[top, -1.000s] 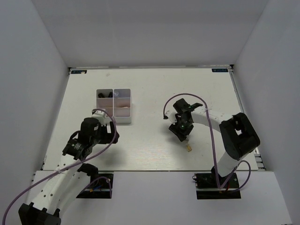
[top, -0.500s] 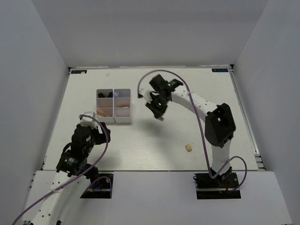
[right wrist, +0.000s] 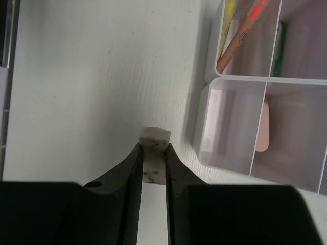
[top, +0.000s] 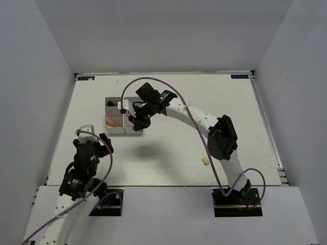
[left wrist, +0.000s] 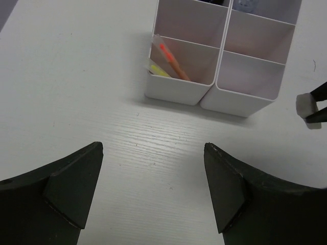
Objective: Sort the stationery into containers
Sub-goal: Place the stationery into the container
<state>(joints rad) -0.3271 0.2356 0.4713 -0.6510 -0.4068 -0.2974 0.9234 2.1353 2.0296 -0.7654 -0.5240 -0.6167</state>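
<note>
The white organizer box [top: 114, 129] stands at the far left of the table. My right gripper [top: 137, 125] is shut on a small grey block [right wrist: 155, 139] and holds it beside the box's near right corner, outside the wall [right wrist: 225, 87]. The block also shows in the left wrist view [left wrist: 308, 108]. A pink pen [left wrist: 171, 58] and a yellow pen [left wrist: 159, 71] lean in the near left compartment. A pink capsule [right wrist: 261, 130] and a green highlighter [right wrist: 278, 56] lie in other compartments. My left gripper [top: 93, 137] is open and empty, near of the box [left wrist: 179, 94].
A small tan block [top: 205, 161] lies on the table near the right arm's base side. White walls close in the table on three sides.
My right gripper has carried the grey block from the right middle of the table leftward to the box. My left arm has drawn back toward its base.
</note>
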